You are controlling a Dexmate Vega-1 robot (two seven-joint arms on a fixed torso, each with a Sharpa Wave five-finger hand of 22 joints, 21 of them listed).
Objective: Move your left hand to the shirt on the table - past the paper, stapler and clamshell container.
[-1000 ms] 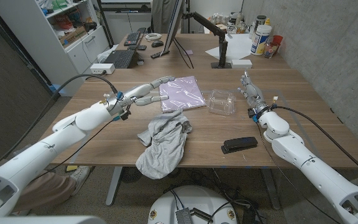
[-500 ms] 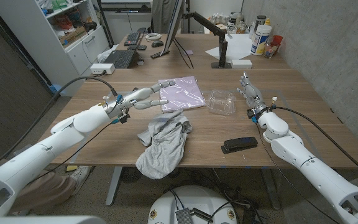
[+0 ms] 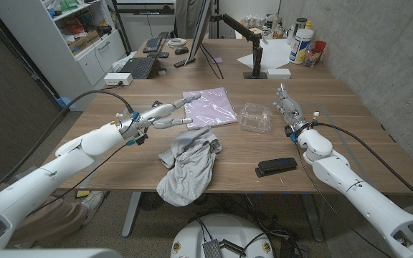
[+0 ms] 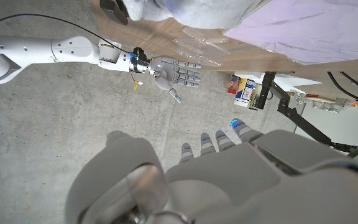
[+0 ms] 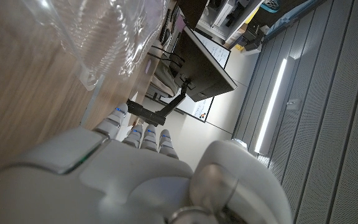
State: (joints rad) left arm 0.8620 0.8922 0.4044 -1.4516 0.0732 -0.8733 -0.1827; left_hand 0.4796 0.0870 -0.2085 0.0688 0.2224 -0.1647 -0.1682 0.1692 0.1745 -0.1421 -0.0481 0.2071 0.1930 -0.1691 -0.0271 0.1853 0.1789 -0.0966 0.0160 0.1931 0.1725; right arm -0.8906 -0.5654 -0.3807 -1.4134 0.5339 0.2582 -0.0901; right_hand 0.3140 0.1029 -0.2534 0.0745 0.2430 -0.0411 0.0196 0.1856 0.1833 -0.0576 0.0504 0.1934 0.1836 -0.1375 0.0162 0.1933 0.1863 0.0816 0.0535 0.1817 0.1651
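While pulling back from the paper, left hand nearer the shirt, fingers spread, empty.

Both arms were clad in smooth white rounded shells, jointed in segments, with a black cable looping along the outside of each. The left hand and right hand were pale grey and segmented (small blue marks showed at the fingertips in the wrist views), joined to the forearms by dark wrists with blue fittings.
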